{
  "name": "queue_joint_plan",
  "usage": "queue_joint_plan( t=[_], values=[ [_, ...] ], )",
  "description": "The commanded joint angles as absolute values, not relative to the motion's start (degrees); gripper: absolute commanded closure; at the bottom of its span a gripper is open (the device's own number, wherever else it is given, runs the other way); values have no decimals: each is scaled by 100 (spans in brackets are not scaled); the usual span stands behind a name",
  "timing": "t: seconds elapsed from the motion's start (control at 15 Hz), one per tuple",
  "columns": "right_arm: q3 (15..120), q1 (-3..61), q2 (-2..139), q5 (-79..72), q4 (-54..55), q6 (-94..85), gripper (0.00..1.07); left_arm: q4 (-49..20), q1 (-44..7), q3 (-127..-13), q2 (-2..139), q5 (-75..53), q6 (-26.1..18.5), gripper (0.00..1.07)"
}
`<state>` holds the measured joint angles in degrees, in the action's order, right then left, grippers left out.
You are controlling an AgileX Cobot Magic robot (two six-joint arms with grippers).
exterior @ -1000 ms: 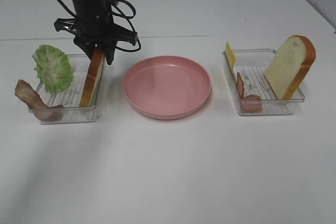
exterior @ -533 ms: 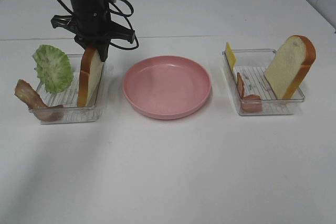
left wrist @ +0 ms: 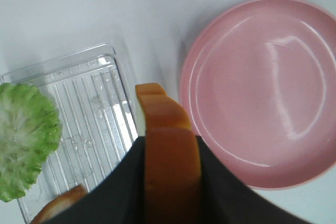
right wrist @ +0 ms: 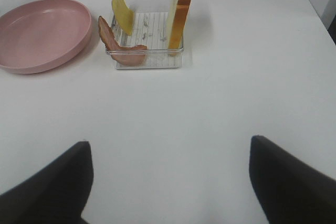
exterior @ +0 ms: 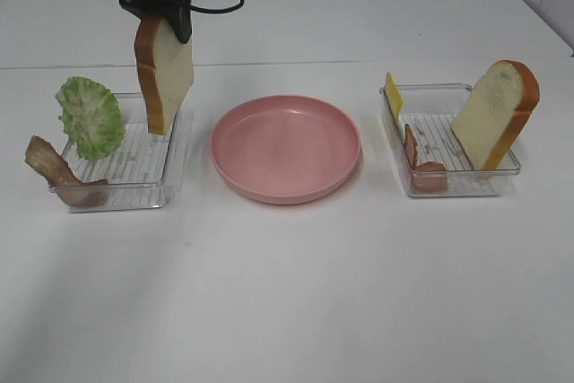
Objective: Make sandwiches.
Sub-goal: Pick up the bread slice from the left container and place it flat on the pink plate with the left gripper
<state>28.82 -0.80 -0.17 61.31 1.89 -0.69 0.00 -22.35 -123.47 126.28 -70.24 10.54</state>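
My left gripper (exterior: 162,24) is shut on the top edge of a white bread slice (exterior: 165,73) with orange-brown crust, which hangs upright above the right end of the left clear tray (exterior: 134,195). In the left wrist view the crust (left wrist: 169,171) sits clamped between the dark fingers (left wrist: 126,182). Ruffled green lettuce (exterior: 90,117) and a bacon strip (exterior: 58,174) lean in that tray. The right tray (exterior: 462,187) holds a yellow cheese slice (exterior: 393,96), a bacon strip (exterior: 421,166) and a second bread slice (exterior: 496,114). My right gripper (right wrist: 169,142) stands open over bare table, well short of that tray (right wrist: 149,61).
A round pink plate (exterior: 285,147) lies between the two trays, just right of the hanging slice. White tabletop spreads across the front. A seam in the table runs behind the trays.
The left gripper closed on the bread slice standing in the left tray and lifted it straight up out of the tray. Nothing else has moved.
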Motion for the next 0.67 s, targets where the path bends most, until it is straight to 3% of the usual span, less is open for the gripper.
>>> queue_joint_plan(
  t=[0.07,0.33,0.53,0.67],
  values=[
    [2871,-120,-57,6073,183,-34,30,-590,-2097,-12433,12485,-7368,751,107],
    [2871,-120,-57,6073,183,-34,30,-2475,-1702,-12445,12571,-6950,-115,107],
    [2871,-120,-57,6073,183,-34,30,-4022,-1650,-12445,13201,-6738,-1215,107],
    [2871,-120,-57,6073,183,-34,30,-4555,-1650,-12445,13579,-6652,-1467,107]
  ],
)
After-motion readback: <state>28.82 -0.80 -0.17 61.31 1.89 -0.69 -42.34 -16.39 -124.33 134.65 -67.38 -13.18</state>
